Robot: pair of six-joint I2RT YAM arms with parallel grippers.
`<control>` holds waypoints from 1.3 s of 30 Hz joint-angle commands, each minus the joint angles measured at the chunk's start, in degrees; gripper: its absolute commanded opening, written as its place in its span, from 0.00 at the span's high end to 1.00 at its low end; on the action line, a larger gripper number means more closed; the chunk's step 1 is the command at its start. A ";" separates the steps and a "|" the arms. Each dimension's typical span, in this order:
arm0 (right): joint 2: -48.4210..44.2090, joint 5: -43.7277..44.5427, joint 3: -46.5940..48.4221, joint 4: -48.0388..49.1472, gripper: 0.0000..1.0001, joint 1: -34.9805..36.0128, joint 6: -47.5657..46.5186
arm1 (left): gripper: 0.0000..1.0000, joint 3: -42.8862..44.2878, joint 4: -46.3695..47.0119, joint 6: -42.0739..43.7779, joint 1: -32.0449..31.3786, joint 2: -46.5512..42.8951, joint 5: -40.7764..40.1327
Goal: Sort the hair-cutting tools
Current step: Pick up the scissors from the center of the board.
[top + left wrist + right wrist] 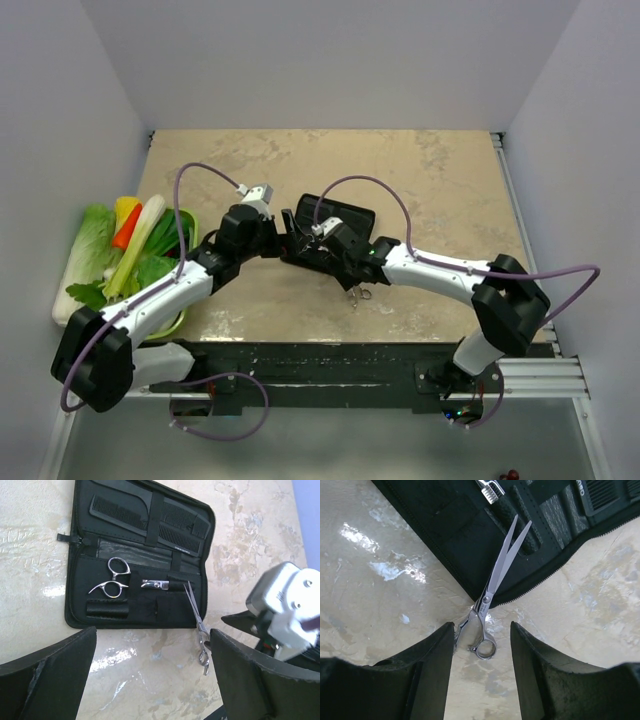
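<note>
Hair-cutting tools: all at the open case point(135, 615) on the table point(40, 555).
Left tool point(152, 632): wide open, empty.
Right tool point(481, 627): jaws parted, straddling the loose scissors point(490, 592), gripping nothing.
Combs point(120, 507) point(185, 525): strapped in the case's top half.
Loose scissors: blades on the case edge, rings on the table.
Tucked scissors point(112, 580): in the case.

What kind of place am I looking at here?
Probably a robotics test booth, not a salon: plain white walls box in one table, a left arm and right arm are bolted at its near edge, and the props mismatch: a hairdressing case and a tub of vegetables.
</note>
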 commanded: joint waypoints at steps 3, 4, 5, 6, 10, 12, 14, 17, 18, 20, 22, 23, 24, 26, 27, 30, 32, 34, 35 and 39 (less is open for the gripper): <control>-0.45 -4.07 -3.27 6.84 0.48 -3.18 7.41 | 0.00 -0.21 2.28 -0.19 -0.29 -1.86 0.69; -0.63 -4.33 -3.63 7.19 0.48 -3.36 7.85 | 0.00 -0.30 2.28 -0.27 -0.29 -1.86 0.95; -0.80 -4.51 -3.98 7.37 0.48 -3.45 8.11 | 0.00 -0.47 2.46 -0.36 -0.37 -1.86 1.04; -0.81 -4.33 -4.59 7.63 0.47 -3.45 8.47 | 0.00 -0.56 2.55 -0.45 -0.29 -1.60 1.13; 0.42 -5.03 -5.74 8.42 0.45 -3.71 8.82 | 0.00 -0.74 3.42 -0.71 -0.37 -0.99 1.74; 0.51 -5.47 -7.05 9.12 0.44 -3.80 8.91 | 0.00 -0.65 3.51 -0.71 -0.29 -0.63 1.83; 0.34 -6.70 -8.02 10.27 0.44 -4.07 9.17 | 0.00 -0.65 3.78 -0.80 -0.38 -0.55 1.92; 0.16 -7.93 -9.60 11.50 0.44 -4.77 9.79 | 0.00 -0.56 3.95 -0.89 -0.46 -0.11 2.00; 0.34 -8.54 -9.95 11.59 0.44 -5.03 9.96 | 0.00 -0.56 3.95 -1.06 -0.46 0.07 2.01; 0.69 -8.64 -10.13 11.77 0.44 -5.29 10.58 | 0.00 -0.65 4.22 -1.06 -0.55 0.07 2.10; 1.04 -8.20 -10.14 11.68 0.44 -5.47 11.28 | 0.00 -0.65 4.31 -1.15 -0.55 0.16 2.01; 1.65 -8.11 -10.05 11.59 0.45 -5.47 11.37 | 0.00 -0.65 4.31 -1.15 -0.55 0.16 2.18; 2.00 -8.11 -9.87 11.50 0.46 -5.47 11.46 | 0.00 -0.56 4.31 -1.15 -0.64 0.07 2.18; 2.71 -8.37 -9.87 11.15 0.49 -5.47 11.81 | 0.00 -0.65 4.22 -1.15 -0.55 0.07 2.01; 2.97 -8.81 -9.87 11.15 0.50 -5.47 11.72 | 0.00 -0.56 4.22 -1.15 -0.64 -0.02 2.09; 3.06 -9.42 -10.05 10.89 0.55 -5.47 11.81 | 0.00 -0.39 4.22 -1.07 -0.64 -0.11 2.09; 2.80 -9.25 -10.13 10.62 0.57 -5.47 11.90 | 0.00 -0.39 4.22 -1.06 -0.55 -0.02 2.01; 2.36 -8.73 -10.22 9.92 0.59 -5.47 11.98 | 0.00 -0.39 4.22 -0.89 -0.55 0.16 1.83; 2.10 -8.64 -10.31 9.83 0.60 -5.47 12.07 | 0.00 -0.39 4.31 -0.89 -0.64 0.07 1.83; 1.57 -7.76 -11.01 9.22 0.63 -5.47 12.95 | 0.00 -0.56 4.66 -1.06 -0.64 0.33 2.00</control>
